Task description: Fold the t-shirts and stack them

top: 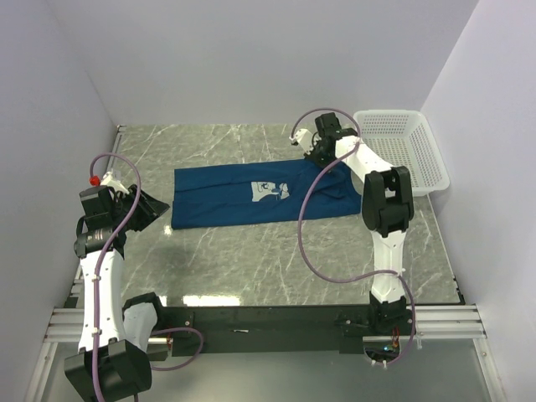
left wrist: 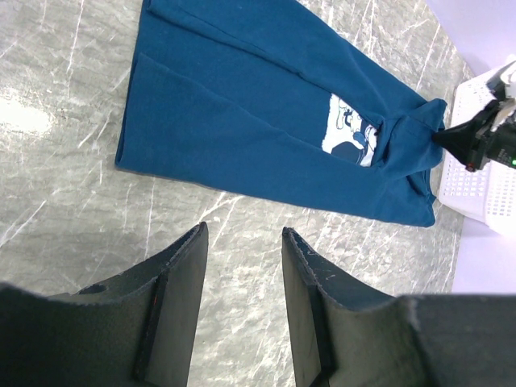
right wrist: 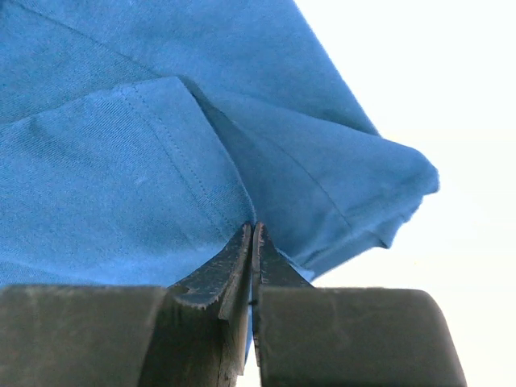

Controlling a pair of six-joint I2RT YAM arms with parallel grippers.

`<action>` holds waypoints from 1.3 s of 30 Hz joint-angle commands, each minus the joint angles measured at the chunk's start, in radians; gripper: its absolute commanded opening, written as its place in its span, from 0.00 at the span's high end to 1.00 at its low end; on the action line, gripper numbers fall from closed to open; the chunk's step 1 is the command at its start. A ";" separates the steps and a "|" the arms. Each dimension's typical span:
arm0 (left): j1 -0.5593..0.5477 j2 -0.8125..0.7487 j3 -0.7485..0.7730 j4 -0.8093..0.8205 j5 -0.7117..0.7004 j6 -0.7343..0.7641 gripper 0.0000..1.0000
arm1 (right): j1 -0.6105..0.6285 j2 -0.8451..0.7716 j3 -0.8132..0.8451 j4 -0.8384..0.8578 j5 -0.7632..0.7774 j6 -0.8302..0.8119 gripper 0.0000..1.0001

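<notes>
A dark blue t-shirt [top: 226, 201] lies on the marble table, folded into a long band, its white print [top: 266, 191] facing up. My right gripper [top: 322, 159] is at the shirt's far right corner, shut on a fold of the blue cloth and lifting it a little. The right wrist view shows the jaws [right wrist: 253, 231] pressed together on the t-shirt [right wrist: 121, 161] beside a stitched hem. My left gripper [top: 159, 209] hovers just left of the shirt's left edge, open and empty. In the left wrist view its fingers [left wrist: 242, 234] stand apart over bare marble, short of the t-shirt [left wrist: 242, 105].
A white mesh basket [top: 402, 146] stands at the back right corner, just right of the right gripper; it also shows as the basket [left wrist: 476, 185] in the left wrist view. White walls close in the table on three sides. The arm bases sit on the black rail [top: 268, 322] at the near edge.
</notes>
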 commanded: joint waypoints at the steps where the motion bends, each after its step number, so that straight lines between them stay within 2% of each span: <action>1: 0.003 0.000 -0.007 0.021 0.010 0.015 0.53 | 0.012 -0.097 -0.025 0.080 0.028 -0.017 0.95; 30: 0.003 -0.003 -0.007 0.021 0.010 0.015 0.53 | 0.079 -0.160 -0.058 0.164 0.059 -0.037 0.94; 39: 0.003 -0.002 -0.007 0.022 0.010 0.015 0.53 | 0.097 -0.149 -0.054 0.202 0.129 -0.026 0.93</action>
